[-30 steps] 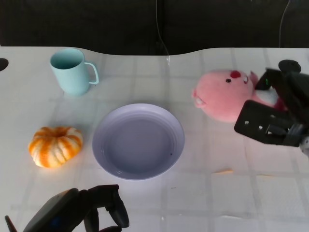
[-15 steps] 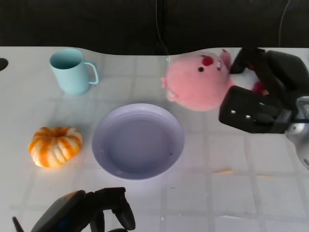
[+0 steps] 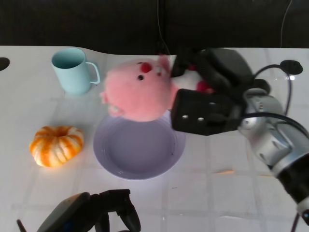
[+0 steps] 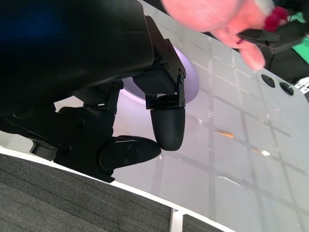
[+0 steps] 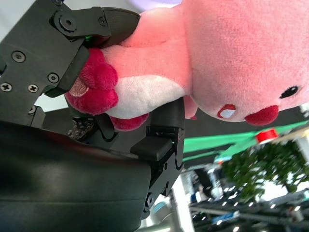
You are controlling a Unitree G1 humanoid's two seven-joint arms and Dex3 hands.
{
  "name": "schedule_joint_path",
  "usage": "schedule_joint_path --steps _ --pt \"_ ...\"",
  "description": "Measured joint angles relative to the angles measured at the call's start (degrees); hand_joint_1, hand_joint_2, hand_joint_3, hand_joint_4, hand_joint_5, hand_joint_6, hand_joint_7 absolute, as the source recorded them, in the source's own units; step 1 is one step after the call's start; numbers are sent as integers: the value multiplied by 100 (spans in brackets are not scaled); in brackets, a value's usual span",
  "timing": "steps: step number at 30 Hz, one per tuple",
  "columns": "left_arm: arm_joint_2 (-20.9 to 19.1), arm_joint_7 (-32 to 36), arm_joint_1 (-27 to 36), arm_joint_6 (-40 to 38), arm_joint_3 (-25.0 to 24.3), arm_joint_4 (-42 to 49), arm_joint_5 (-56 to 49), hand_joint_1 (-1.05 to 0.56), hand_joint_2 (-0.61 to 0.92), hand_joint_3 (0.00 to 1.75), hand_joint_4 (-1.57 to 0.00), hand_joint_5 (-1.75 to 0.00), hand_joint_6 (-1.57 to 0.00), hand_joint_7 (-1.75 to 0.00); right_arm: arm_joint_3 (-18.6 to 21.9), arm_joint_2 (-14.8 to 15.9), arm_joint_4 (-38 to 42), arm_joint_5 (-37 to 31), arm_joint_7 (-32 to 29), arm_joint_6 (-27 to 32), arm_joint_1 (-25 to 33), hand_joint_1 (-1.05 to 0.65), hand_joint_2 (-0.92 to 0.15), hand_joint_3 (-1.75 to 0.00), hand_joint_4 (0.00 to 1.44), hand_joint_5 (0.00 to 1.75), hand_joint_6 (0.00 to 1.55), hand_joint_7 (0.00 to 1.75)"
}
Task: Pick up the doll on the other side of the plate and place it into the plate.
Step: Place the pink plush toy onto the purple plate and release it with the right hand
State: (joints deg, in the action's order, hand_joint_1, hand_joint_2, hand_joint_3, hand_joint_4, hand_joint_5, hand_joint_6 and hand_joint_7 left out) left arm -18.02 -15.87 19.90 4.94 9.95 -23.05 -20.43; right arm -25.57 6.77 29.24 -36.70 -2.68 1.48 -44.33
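The pink plush doll (image 3: 137, 92) with red nose and dark eyes hangs in the air over the far rim of the lavender plate (image 3: 111, 159), head pointing left. My right hand (image 3: 207, 99) grips its body from the right; the right wrist view shows the fingers (image 5: 161, 130) wrapped around the doll (image 5: 231, 58) at its pink-and-white torso. My left hand (image 3: 104, 215) rests low at the near table edge, fingers curled with nothing in them (image 4: 145, 125). The doll's underside (image 4: 217, 19) and the plate (image 4: 190, 84) show in the left wrist view.
A light blue mug (image 3: 72, 70) stands at the back left. An orange and white pumpkin (image 3: 55, 145) lies left of the plate. A small orange scrap (image 3: 223, 171) lies on the white table right of the plate. A black cable runs along the right arm.
My right hand has lifted the doll off the table at the right and carried it leftward, now over the plate's far rim. The left hand shifted slightly right.
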Motion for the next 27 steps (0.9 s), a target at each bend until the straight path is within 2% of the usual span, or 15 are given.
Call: schedule_joint_path --steps 2,5,9,12,14,15,16,17,18,19,20,21,22,25,27 --pt "17 20 42 1 21 -23 -4 -24 76 60 -63 -165 -68 -122 -72 -123 150 -2 26 -64 -74 -24 -49 -90 88 175 74 164" --pt "26 39 92 1 61 -43 -38 -25 76 60 -64 -165 -69 -122 -228 -279 410 -52 28 -167 -129 -25 -51 -91 89 175 71 170" --pt "55 43 114 1 120 -60 -105 -24 76 62 -65 -166 -70 -123 -291 -461 636 -69 64 -205 -137 -24 -53 -92 88 175 69 170" --pt "89 46 122 0 127 -75 -136 -24 73 66 -65 -167 -70 -124 -383 -539 772 -96 72 -260 -148 -24 -55 -86 87 175 73 158" --pt "123 62 124 -3 144 -84 -155 -24 73 67 -66 -166 -70 -124 -481 -576 842 -114 73 -320 -147 -25 -57 -80 87 175 72 157" --pt "135 81 123 -3 153 -84 -175 -24 72 67 -66 -166 -70 -124 -498 -591 856 -114 85 -359 -147 -25 -60 -75 86 175 72 148" --pt "144 95 123 -3 157 -84 -181 -24 72 68 -66 -166 -70 -124 -500 -600 857 -111 119 -367 -148 -27 -66 -60 82 169 74 123" --pt "149 100 123 -3 161 -84 -184 -25 72 68 -66 -166 -70 -124 -500 -601 857 -107 181 -363 -148 -28 -72 -48 79 163 76 107" --pt "154 100 123 -6 164 -84 -185 -25 72 68 -66 -166 -70 -124 -500 -600 856 -105 279 -352 -148 -30 -78 -36 76 151 73 83" --pt "160 101 123 -13 168 -84 -187 -25 71 68 -66 -166 -70 -124 -504 -598 853 -105 400 -339 -148 -34 -83 -28 73 132 70 61" --pt "163 103 122 -15 172 -83 -188 -25 71 68 -66 -166 -70 -124 -519 -584 826 -105 560 -297 -148 -38 -87 -20 71 105 67 40" --pt "166 107 121 -15 176 -83 -190 -25 71 68 -66 -166 -70 -124 -549 -561 786 -111 732 -238 -148 -41 -90 -16 70 82 65 25" --pt "168 113 121 -15 176 -82 -191 -25 71 68 -67 -166 -70 -123 -579 -531 742 -117 903 -178 -148 -50 -91 -17 57 59 53 10" --pt "170 134 119 -15 176 -81 -190 -25 70 68 -67 -164 -71 -122 -674 -373 490 -166 1476 24 -147 -65 -92 -18 34 34 33 1" --pt "169 136 118 -15 176 -80 -190 -24 70 67 -68 -161 -71 -121 -681 -262 240 -179 1730 113 -140 -70 -92 -18 30 29 27 0"
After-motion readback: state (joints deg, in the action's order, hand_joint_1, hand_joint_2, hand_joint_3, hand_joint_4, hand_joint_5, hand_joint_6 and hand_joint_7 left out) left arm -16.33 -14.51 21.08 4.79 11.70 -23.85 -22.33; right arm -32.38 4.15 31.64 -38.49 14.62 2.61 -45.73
